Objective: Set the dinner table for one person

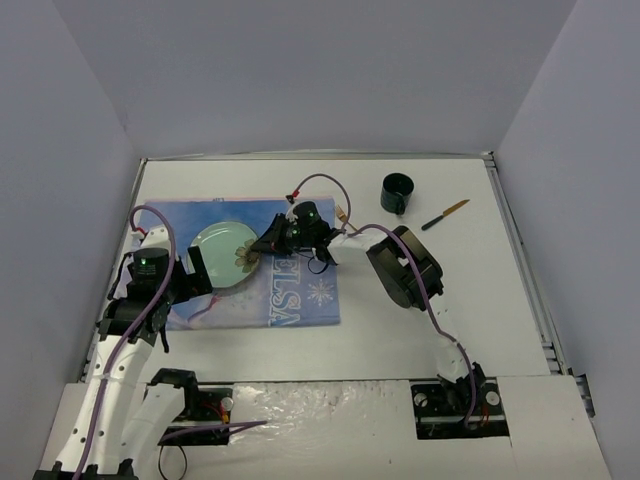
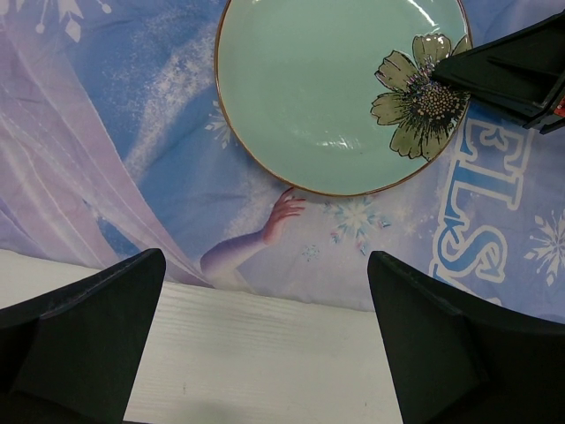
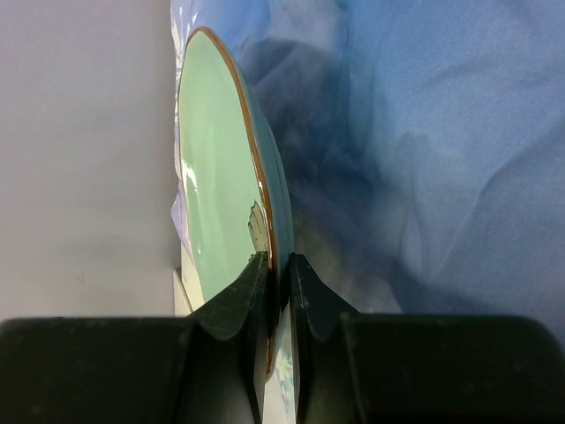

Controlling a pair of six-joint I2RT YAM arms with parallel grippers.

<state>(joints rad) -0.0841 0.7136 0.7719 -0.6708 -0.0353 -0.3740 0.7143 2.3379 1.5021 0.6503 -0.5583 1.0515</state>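
Note:
A pale green plate [image 1: 222,254] with a brown rim and a painted flower lies over the left half of the blue snowflake "ELSA" placemat [image 1: 305,292] on the white dinner table [image 1: 420,320]. My right gripper [image 1: 262,247] is shut on the plate's right rim, by the flower. In the right wrist view its jaws [image 3: 279,265] pinch the rim of the plate [image 3: 221,203] edge-on. My left gripper [image 1: 195,275] is open and empty at the mat's near-left edge. In the left wrist view [image 2: 265,256] the plate [image 2: 327,97] lies just ahead of it.
A dark green mug [image 1: 397,191] stands at the back right of the table. A slim utensil with a yellowish handle [image 1: 446,212] lies to the mug's right. Grey walls close in the table on three sides.

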